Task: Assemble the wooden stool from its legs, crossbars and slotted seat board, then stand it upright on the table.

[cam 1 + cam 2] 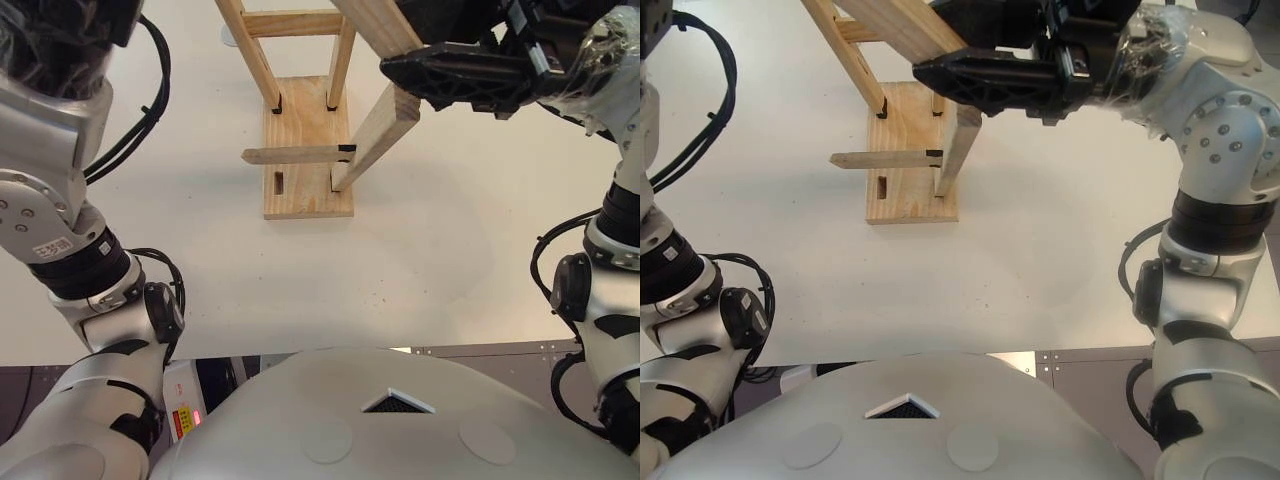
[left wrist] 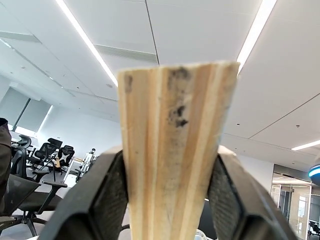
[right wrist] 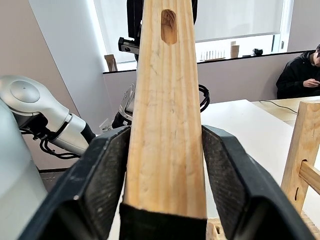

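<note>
left wrist view: left gripper (image 2: 169, 152) pinches a stiff, likely light leg (image 2: 172, 125) by its end; right gripper (image 3: 166, 132) pinches the same leg's other end above the seat board (image 1: 300, 200).

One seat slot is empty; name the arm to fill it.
Left, probably: the right claw holds a loose, mortised leg near the seat board; the left claw clamps its other end.

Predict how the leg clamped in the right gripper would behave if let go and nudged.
Probably stiff: the leg looks like thick solid wood. Likely tippy: it is tall and narrow, is held in the air, clear of the seat board, and is clamped by the right gripper.
</note>
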Action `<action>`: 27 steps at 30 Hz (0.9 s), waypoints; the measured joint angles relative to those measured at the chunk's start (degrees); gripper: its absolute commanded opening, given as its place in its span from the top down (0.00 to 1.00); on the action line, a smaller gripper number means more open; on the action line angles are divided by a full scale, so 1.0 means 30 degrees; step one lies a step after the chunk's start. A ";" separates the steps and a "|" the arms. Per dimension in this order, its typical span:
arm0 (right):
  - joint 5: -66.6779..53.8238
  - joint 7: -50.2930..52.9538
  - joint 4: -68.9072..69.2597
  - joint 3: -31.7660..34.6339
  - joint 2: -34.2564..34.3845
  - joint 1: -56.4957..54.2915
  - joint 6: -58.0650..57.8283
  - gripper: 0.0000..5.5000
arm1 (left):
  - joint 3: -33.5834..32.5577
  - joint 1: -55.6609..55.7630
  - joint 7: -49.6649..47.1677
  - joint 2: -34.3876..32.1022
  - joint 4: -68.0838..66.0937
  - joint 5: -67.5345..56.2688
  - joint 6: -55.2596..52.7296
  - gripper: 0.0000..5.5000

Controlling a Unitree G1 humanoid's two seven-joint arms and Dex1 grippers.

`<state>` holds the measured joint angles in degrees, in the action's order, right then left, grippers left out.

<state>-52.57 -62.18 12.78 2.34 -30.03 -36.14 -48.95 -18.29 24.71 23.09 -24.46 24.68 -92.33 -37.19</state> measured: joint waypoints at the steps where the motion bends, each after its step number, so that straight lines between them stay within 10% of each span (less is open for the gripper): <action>1: 0.0337 0.0048 -0.0034 -0.0134 0.0005 -0.0004 0.0267 0.43 | -0.0079 0.0015 -0.0002 0.0004 -0.0295 0.0007 0.0074 0.63; 11: 0.2763 -0.1002 0.0080 -0.2000 -0.0882 0.0956 0.1308 0.29 | -0.4868 -0.0711 0.0348 -0.1570 -0.4162 0.2877 0.2902 0.63; 27: 0.3496 -0.1846 0.0038 -0.2516 -0.1522 0.1322 0.1521 0.32 | -0.1711 -0.6065 0.7302 -0.1328 -0.8213 1.1666 0.3699 0.63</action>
<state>-42.08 -67.72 12.89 -5.21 -34.60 -32.18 -44.39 -23.42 6.52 45.00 -28.44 0.04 -57.33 -26.09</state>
